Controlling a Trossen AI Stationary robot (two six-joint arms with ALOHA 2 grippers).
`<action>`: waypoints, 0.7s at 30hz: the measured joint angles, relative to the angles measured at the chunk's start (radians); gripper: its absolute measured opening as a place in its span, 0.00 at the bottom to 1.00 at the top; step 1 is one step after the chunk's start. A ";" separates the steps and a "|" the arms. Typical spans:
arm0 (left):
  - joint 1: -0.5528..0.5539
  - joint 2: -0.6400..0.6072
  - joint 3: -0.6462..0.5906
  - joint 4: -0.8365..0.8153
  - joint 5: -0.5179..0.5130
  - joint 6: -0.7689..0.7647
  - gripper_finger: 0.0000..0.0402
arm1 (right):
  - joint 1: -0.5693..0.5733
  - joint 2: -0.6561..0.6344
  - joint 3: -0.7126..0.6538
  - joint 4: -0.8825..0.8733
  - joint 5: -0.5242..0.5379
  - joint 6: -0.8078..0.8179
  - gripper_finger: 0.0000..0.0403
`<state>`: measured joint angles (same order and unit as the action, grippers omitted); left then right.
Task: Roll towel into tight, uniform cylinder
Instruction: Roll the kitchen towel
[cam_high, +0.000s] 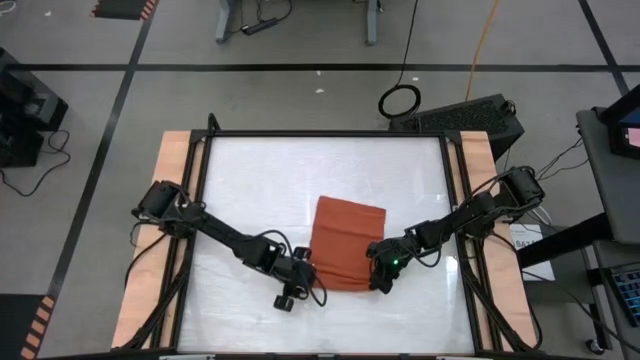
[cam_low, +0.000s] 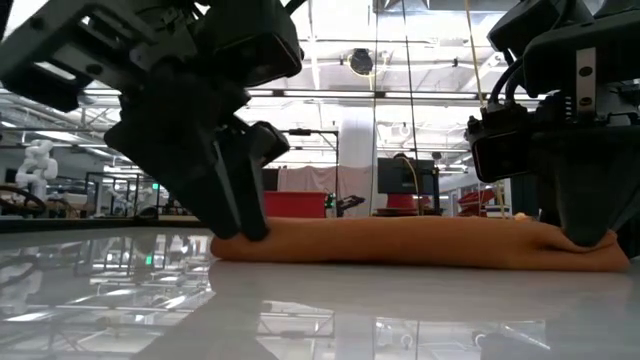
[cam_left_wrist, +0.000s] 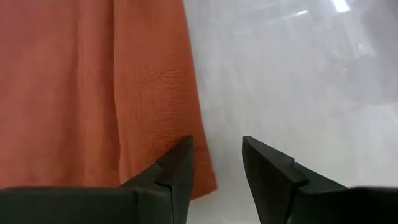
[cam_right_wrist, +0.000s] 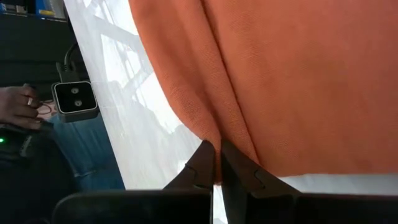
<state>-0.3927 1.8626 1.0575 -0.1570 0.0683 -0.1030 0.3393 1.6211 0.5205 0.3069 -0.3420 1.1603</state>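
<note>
Towel (cam_high: 348, 240) near edge gripped for rolling
Right gripper (cam_right_wrist: 216, 163) pinched shut on hem; left gripper (cam_left_wrist: 216, 163) half-open, holding nothing, cloth beside one finger; both corners should be lifted evenly.

2 dark arms of jointed black links over a white table

Each arm is matte black, built of slim links with bulkier housings at the joints, and black cables loop beside the links. The left gripper (cam_left_wrist: 216, 171) ends in 2 wedge-shaped black fingers (cam_left_wrist: 273, 177) with stepped, angular edges. The right gripper (cam_right_wrist: 216, 163) has the same 2 tapered black fingers (cam_right_wrist: 239, 168). A small green light glows on the right wrist housing (cam_high: 396, 264). Boxy black camera blocks sit at both wrists.
</note>
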 joint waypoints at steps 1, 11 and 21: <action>0.000 0.000 0.000 0.000 -0.002 0.007 0.35 | 0.000 0.000 0.000 0.000 0.000 0.000 0.00; -0.033 0.000 0.000 -0.011 -0.155 0.106 0.35 | 0.000 0.000 0.000 0.002 -0.001 -0.002 0.00; -0.089 -0.008 0.000 -0.011 -0.355 0.314 0.35 | 0.000 0.000 -0.001 0.012 -0.005 -0.001 0.00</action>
<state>-0.4821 1.8545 1.0574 -0.1682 -0.2864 0.2113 0.3393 1.6215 0.5198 0.3189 -0.3466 1.1591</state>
